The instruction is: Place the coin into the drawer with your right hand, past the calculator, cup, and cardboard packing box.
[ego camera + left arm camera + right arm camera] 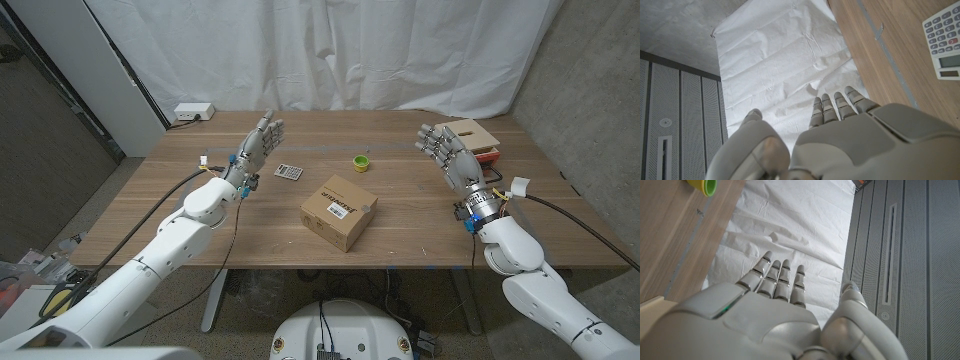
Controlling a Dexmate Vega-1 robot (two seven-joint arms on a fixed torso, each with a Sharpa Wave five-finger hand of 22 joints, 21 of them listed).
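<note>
Wooden drawer (474,137), orange-red base, far-right.

box (338,211) on table (180,225), centre | calculator (288,172) at 10 o'clock of box, well apart | cup (361,161) at 12 o'clock of box, right of calculator | drawer (477,136) at 2 o'clock, far right corner | power strip (192,112) at far left corner
</note>
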